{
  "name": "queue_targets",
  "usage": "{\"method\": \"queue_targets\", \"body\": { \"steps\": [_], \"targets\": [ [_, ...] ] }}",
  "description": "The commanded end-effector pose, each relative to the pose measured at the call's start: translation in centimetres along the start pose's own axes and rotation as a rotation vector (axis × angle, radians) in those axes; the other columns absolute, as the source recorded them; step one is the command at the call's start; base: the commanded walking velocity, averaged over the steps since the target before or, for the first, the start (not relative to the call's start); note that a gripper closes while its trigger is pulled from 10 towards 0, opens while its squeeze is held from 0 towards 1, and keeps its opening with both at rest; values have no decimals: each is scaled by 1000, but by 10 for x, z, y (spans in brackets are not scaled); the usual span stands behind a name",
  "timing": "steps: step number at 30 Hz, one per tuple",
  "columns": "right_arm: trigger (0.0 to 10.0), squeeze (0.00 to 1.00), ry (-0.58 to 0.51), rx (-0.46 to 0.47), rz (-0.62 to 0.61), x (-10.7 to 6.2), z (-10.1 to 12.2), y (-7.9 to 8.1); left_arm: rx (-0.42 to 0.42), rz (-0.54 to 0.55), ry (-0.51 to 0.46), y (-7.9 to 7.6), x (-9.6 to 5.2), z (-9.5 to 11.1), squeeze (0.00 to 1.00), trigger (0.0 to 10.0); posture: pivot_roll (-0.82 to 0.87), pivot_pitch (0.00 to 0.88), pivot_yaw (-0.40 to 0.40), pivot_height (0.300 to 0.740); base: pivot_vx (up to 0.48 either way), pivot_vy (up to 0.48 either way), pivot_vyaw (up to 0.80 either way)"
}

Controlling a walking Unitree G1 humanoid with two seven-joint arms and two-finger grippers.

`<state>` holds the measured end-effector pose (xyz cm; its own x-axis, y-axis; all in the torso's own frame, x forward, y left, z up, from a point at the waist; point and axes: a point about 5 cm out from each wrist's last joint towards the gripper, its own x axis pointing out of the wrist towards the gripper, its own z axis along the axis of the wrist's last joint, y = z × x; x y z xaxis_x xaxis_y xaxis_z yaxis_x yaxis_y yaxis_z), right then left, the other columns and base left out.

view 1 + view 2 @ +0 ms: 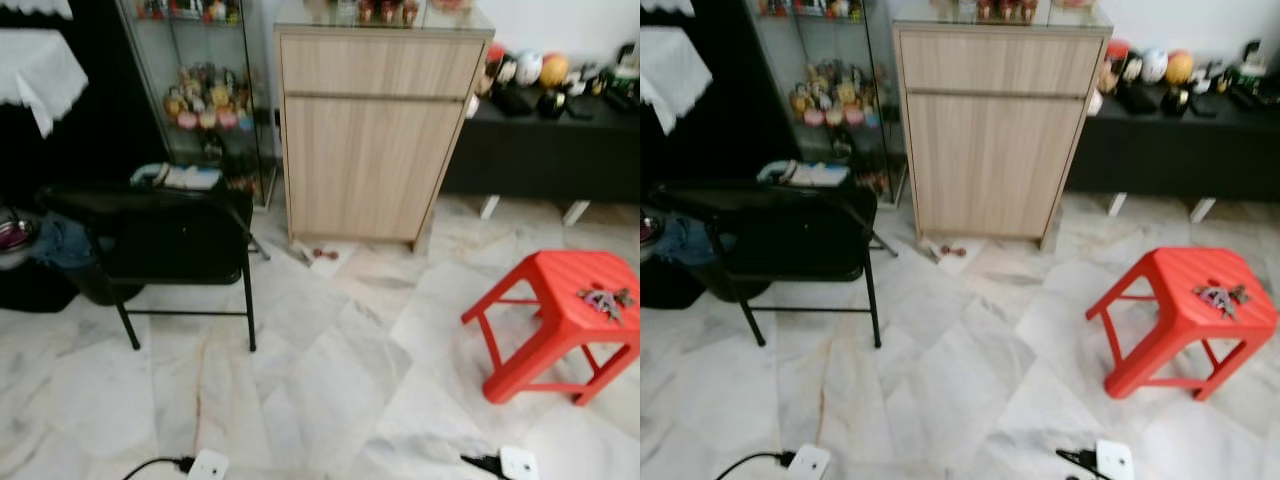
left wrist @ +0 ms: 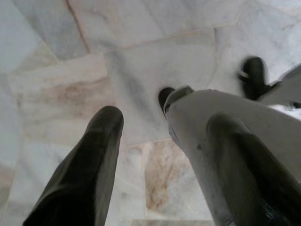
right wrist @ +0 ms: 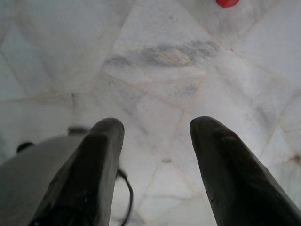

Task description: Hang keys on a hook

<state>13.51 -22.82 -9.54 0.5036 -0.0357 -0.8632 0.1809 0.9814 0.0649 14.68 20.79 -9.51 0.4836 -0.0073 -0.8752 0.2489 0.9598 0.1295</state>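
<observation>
The keys [image 1: 606,299] lie on the seat of the red plastic stool [image 1: 560,290], near its middle, on the marble floor [image 1: 330,390] ahead and to my right. Both my arms hang low over that floor — my left gripper [image 2: 162,155] has its two black fingers spread apart with nothing between them, and my right gripper [image 3: 157,155] is likewise parted and empty, only pale veined tile below it. Straight ahead stands a light wooden cabinet [image 1: 375,130] with a glass top; to its left is a glass display case [image 1: 195,90] of small figurines. A black folding chair [image 1: 165,240] sits in front of the case. To the cabinet's right, a low black bench [image 1: 545,150] carries helmets and balls.
</observation>
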Motion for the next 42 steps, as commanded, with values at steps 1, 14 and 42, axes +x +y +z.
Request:
{"method": "queue_targets", "body": {
  "steps": [1, 14, 42],
  "targets": [
    [10000, 0, 1, 4, -19, -2, -1, -7, -4, -20, 20, -6, 0, -5, 0, 10000, -47, 69, -41, 740, 0, -292, 0],
    [10000, 0, -1, -1, -22, -2, -1, -7, -6, -22, 20, -7, 0, -4, 0, 10000, -48, 69, -40, 740, 0, -292, 0],
    [10000, 0, -2, 2, -20, -1, -1, -6, 0, -28, 20, -6, 0, -4, 0, 10000, -55, 61, -33, 740, 0, -305, 0]
  ]
}}
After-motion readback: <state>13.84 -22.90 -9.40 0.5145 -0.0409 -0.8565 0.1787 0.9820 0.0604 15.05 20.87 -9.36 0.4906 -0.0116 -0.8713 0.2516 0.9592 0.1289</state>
